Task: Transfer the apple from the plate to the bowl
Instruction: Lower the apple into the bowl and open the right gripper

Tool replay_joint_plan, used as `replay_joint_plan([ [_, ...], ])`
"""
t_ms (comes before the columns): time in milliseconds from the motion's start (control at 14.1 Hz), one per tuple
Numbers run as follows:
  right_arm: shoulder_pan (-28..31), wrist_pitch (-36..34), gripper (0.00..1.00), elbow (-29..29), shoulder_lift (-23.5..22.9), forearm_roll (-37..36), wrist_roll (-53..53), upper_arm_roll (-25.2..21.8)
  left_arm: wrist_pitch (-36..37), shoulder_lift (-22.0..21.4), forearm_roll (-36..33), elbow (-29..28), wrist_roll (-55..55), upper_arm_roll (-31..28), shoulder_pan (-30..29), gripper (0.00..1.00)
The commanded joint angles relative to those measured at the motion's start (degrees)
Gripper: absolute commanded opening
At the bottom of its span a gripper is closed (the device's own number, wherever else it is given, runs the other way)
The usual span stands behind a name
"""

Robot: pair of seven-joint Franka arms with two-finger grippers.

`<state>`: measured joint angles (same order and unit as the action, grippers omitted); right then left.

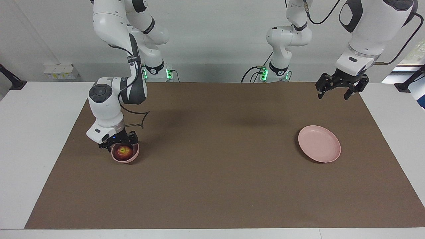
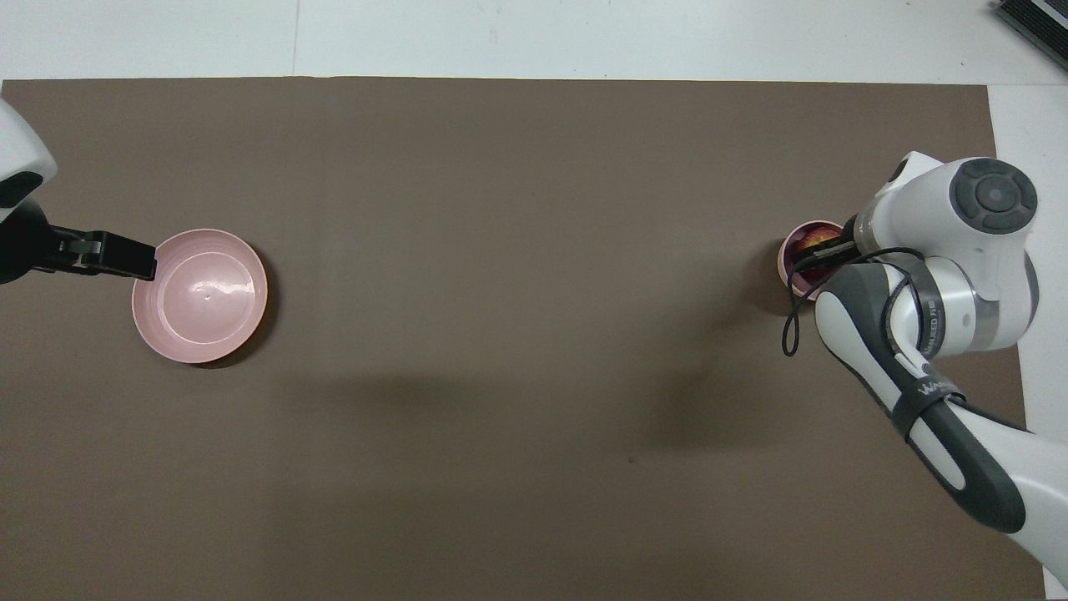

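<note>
One apple (image 1: pixel 123 151) sits in the one bowl (image 1: pixel 132 156) under the open, empty right hand (image 1: pixel 119 144); one plate (image 1: pixel 319 143) bare; left hand (image 1: pixel 339 89) open, empty, aloft.

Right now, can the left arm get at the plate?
Probably yes. The left gripper hangs open in the air near the plate, at its own end; the plate is bare, with nothing standing between them.
</note>
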<state>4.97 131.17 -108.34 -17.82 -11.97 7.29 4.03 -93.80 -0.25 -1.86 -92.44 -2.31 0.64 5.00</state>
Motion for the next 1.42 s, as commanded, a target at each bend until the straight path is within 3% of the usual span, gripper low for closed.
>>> replay_joint_plan([
  [0, 0.3, -2.4, 1.00, 0.9, 0.9, -0.3, -1.5, 0.9, 0.1, -1.8, 1.6, -1.8, 0.7, 0.0, -0.2, 1.00],
  [285, 0.2, -8.5, 1.00, 2.5, 4.3, -0.1, -1.8, 1.0, 0.5, -1.7, 2.3, -1.7, 0.5, 0.0, -0.5, 1.00],
  [569, 0.3, -18.4, 1.00, 3.0, 8.7, 7.2, -6.6, 0.7, 0.5, -1.5, 2.3, -1.3, 0.3, 0.0, -0.7, 1.00],
  [925, -0.5, -29.5, 1.00, 5.6, 18.8, 10.3, -16.6, 1.5, 0.5, -1.5, 2.3, -1.3, 0.3, -0.1, -1.8, 1.00],
  [1352, -1.8, -41.1, 1.00, 15.0, 19.6, 9.2, -14.1, 2.6, 0.5, -1.5, 2.3, -1.3, 0.3, -0.1, -1.7, 1.00],
])
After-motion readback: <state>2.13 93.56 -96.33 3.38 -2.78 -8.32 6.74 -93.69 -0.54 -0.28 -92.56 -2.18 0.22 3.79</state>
